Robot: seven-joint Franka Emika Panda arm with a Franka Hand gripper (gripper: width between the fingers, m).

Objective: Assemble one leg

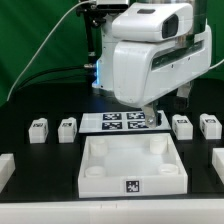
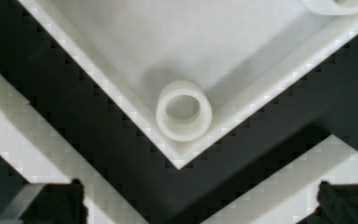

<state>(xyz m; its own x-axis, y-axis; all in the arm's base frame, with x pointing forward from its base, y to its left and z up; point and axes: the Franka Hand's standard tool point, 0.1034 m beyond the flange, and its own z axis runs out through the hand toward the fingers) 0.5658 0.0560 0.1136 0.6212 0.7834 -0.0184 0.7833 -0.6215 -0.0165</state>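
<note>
Four small white legs with black-and-white tags stand in a row on the black table: two at the exterior view's left point(image 1: 38, 128) point(image 1: 67, 127) and two at its right point(image 1: 181, 126) point(image 1: 209, 125). My gripper point(image 1: 149, 119) hangs over the front right corner of the big white tray-like panel point(image 1: 100, 170), apart from every leg. In the wrist view the gripper point(image 2: 194, 206) is open and empty, with its dark fingertips point(image 2: 43, 208) spread wide. Below it lies the panel's corner point(image 2: 176, 40) with a round socket point(image 2: 181, 108). No leg shows in the wrist view.
The marker board point(image 1: 112, 121) lies behind the panel, between the two pairs of legs. White parts lie at the left edge point(image 1: 5, 170) and the right edge point(image 1: 218, 165) of the exterior view. A green curtain hangs behind.
</note>
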